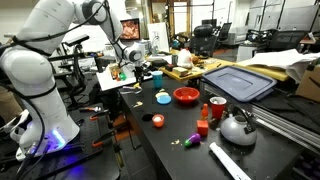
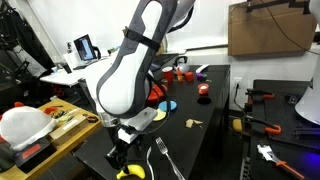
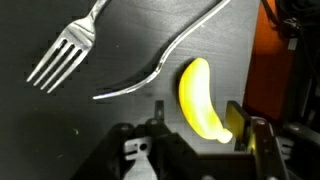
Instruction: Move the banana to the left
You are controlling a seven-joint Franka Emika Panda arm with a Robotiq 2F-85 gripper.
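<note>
My gripper (image 3: 198,130) hangs low over the dark bench (image 3: 90,130), its fingers spread wide and closed on nothing. The banana (image 3: 203,100) lies flat on the bench in the wrist view, running lengthwise toward me. Its near end sits in the gap between my fingers, closer to the finger (image 3: 240,125) on the right of that picture. I cannot tell whether that finger touches it. A fork (image 3: 62,55) lies just beside the banana, tines toward the lower left of the wrist view, and its handle curves past the banana's far tip.

In an exterior view my gripper (image 2: 124,157) points straight down at the near edge of the bench, with the banana (image 2: 130,173) right under it and the fork (image 2: 166,161) alongside. In an exterior view a red bowl (image 1: 186,96) sits well apart from me near the middle of the bench, a kettle (image 1: 237,127) farther along, and a blue tray (image 1: 240,82) behind them.
</note>
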